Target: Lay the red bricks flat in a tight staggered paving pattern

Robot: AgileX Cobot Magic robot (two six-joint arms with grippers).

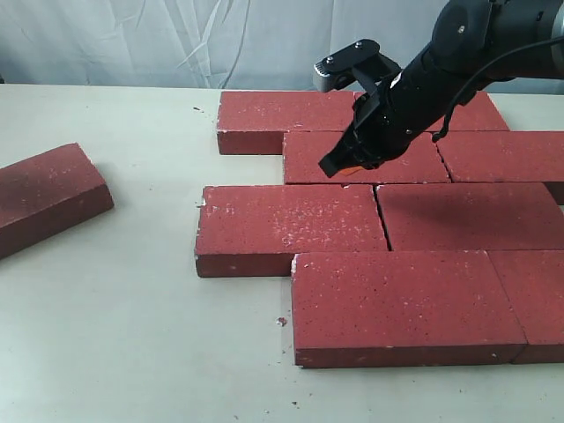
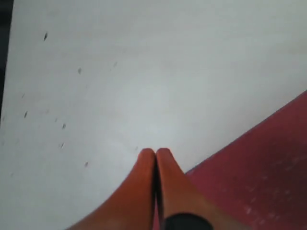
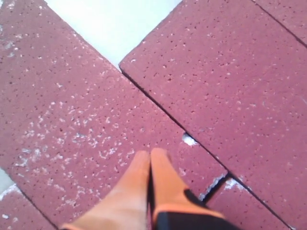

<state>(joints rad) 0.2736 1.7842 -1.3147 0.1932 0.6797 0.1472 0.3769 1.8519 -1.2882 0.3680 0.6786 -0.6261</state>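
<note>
Front brick lies flat at the near edge of your paved patch; both claws are closed and empty.

You have eight bricks laid flat in four staggered rows on the table. Joints are mostly tight, with a narrow gap in the third row. Loose brick sits well apart on the left, angled to the rows. Your right claw hangs over the second row, its orange fingers pressed together and gripping nothing. Its wrist view puts the tips near a joint with a chipped whitish corner. Your left claw is out of the exterior view. Its wrist view shows the fingers shut together over bare table with a brick just beside. Which brick that is, you cannot tell.
</note>
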